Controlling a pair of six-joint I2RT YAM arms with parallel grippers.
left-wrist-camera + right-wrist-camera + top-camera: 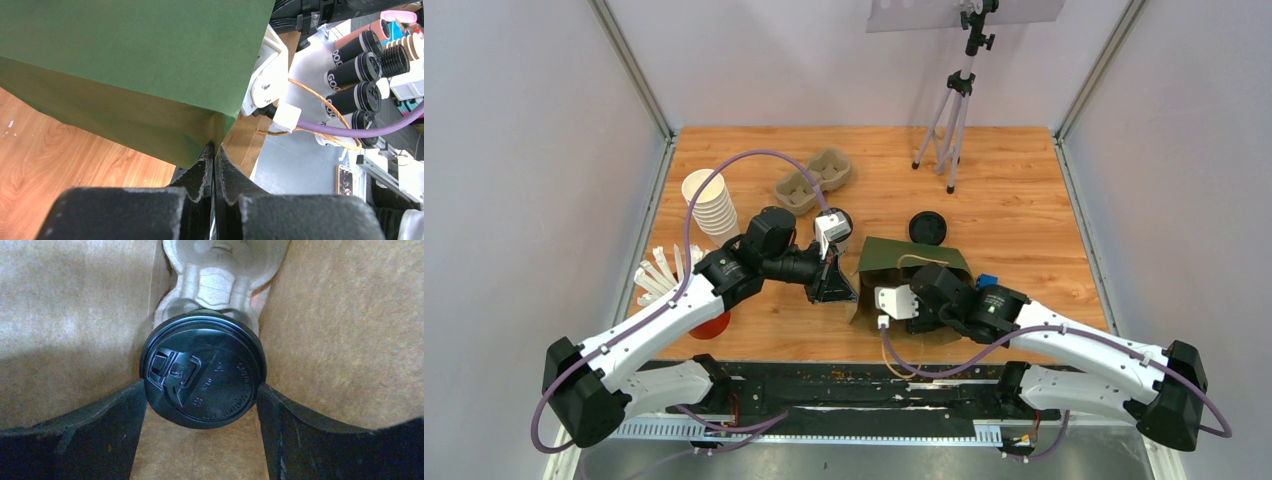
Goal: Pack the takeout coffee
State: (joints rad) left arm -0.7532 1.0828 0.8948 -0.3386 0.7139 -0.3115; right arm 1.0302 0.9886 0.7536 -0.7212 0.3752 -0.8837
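A green paper bag [904,258] with a brown inside lies on the table, mouth up and toward me. My left gripper [836,285] is shut on the bag's mouth edge [200,120], its fingertips [202,165] pinching the paper. My right gripper [201,384] is inside the bag, its fingers hidden in the top view. It is open around a cup with a round black lid [202,370], one finger on each side. The cup sits in a pulp carrier [220,270]; its sides are hidden. Another round black lid [927,228] shows on the table behind the bag.
A second pulp carrier [812,182] lies at the back left. A stack of lidless white cups [709,205] stands to its left. A red cup [711,323] with white sticks [659,275] is at the near left. A tripod [954,110] stands at the back.
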